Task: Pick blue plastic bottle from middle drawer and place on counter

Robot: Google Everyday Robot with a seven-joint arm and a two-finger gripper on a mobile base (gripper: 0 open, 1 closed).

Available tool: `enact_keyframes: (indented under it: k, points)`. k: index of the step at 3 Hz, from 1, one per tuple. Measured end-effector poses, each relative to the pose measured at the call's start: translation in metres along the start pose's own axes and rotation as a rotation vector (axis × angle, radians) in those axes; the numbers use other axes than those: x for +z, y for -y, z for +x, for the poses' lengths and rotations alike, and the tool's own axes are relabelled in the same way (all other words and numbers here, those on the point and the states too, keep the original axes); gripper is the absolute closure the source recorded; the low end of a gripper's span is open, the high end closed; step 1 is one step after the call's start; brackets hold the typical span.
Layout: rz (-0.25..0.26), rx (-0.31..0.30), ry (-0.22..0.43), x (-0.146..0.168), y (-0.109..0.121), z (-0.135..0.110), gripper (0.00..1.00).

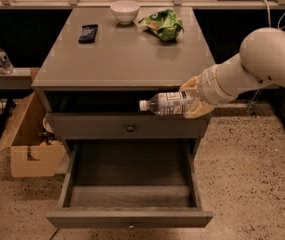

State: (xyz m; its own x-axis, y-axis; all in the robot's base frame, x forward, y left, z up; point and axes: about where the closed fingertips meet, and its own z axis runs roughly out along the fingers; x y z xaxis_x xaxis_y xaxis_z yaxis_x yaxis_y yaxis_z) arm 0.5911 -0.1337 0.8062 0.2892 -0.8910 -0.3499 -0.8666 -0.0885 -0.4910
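Single camera is looking down from in front, fairly near — taking in counter [127,59], open drawer [132,218] and floor [252,184] — gripper [192,102] gripping the bottle [167,104] right of centre, before the counter's edge.
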Motion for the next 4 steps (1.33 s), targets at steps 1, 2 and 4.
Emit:
enact_keyframes:
  k: [1, 2, 4]
  points:
    - [0.000, 0.000, 0.000, 0.000, 0.000, 0.000, 1.00]
    - [0.026, 0.011, 0.015, -0.007, 0.010, 0.002, 1.00]
    - [0.168, 0.041, 0.073, -0.054, 0.075, 0.015, 1.00]
